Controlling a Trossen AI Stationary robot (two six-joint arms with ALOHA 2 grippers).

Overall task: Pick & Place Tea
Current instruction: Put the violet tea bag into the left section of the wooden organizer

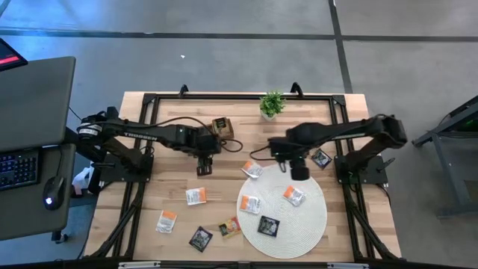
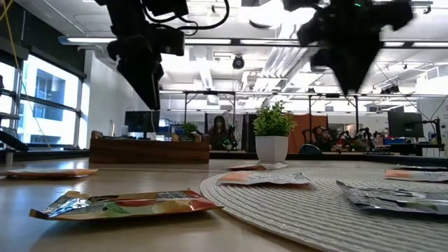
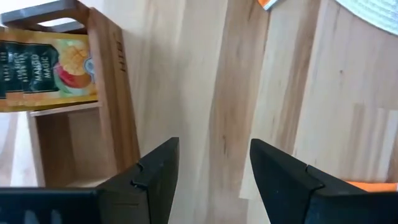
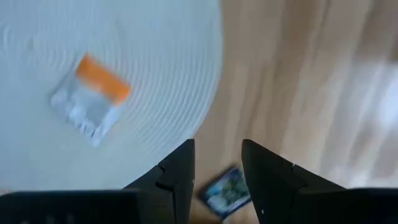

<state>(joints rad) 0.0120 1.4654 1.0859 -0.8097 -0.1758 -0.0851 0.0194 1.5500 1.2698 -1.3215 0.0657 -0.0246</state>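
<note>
- Three tea sachets [image 1: 293, 196] lie on the round mat [image 1: 314, 224]; about six sit on the bare desk [image 1: 172, 198].
- Left gripper [image 1: 203, 166] open, empty, beside wooden tray [image 1: 221, 127].
- Right gripper [image 1: 299, 172] open, empty, over mat edge near black sachet [image 1: 321, 158].
- Most placing left.

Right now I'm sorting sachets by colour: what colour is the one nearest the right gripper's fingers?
Black-bordered sachet with a blue-green print, clearest in the right wrist view.

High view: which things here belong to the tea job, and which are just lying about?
Job:
- tea sachets: three on the round mat, e.g.; others on the table, e.g.
- wooden tray
- left gripper, right gripper, jaws open, empty

Lying about:
- potted plant
- keyboard and mouse
</note>
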